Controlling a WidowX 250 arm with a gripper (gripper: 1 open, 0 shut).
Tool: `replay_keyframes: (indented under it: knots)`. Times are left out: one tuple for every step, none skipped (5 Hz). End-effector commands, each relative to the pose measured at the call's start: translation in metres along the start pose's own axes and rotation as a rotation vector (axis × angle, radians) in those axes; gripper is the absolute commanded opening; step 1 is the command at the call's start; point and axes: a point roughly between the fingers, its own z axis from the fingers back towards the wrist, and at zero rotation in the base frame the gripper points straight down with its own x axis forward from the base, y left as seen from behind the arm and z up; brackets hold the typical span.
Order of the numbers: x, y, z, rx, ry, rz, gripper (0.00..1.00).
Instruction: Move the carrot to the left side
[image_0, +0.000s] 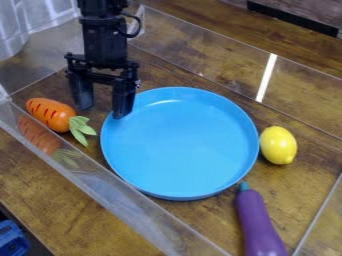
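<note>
The jaws (103, 100) stand wide open, their two dark fingers spread apart with nothing held between them. They point down from the black arm (104, 35), which enters at the top of the view, left of the middle. One finger hangs at the picture's left, near the carrot; the other comes down at the upper left edge of the blue plate (179, 144), overlapping its rim in the view, though whether it touches the rim cannot be told. The carrot (51, 114) lies on its side on the wooden worktop (187, 60), to the left of the plate and just below and left of the jaws as pictured. It is a stubby orange toy with dark ridge lines, its thick body toward the upper left and its green leaves toward the lower right, the leaves close beside the plate's left edge. The plate is round and bright blue, and sits near the middle of the picture. Just beside its right edge is a yellow lemon (278, 145), and below that a purple eggplant (259, 224) lies lengthwise, its green stem end pointing up toward the plate. A clear, see-through panel (120, 198) runs diagonally across the lower left, with a reflection of the carrot showing in it. A blue object (12, 238) is partly visible at the lower left edge. A pale strip (266, 77) marks the wood at the upper right.
</note>
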Motion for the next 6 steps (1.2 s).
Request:
replay_keyframes:
  knots:
    - [0.011, -0.007, 0.015, 0.026, -0.060, -0.054, 1.00]
    - [0.013, -0.009, 0.014, 0.021, -0.060, -0.067, 1.00]
    - [0.016, -0.006, 0.016, 0.029, -0.061, -0.064, 1.00]
    - [0.017, -0.001, 0.015, 0.043, -0.054, -0.050, 1.00]
    - [0.018, 0.003, 0.015, 0.040, -0.049, -0.040, 1.00]
    - [0.019, 0.006, 0.015, 0.034, -0.046, -0.030, 1.00]
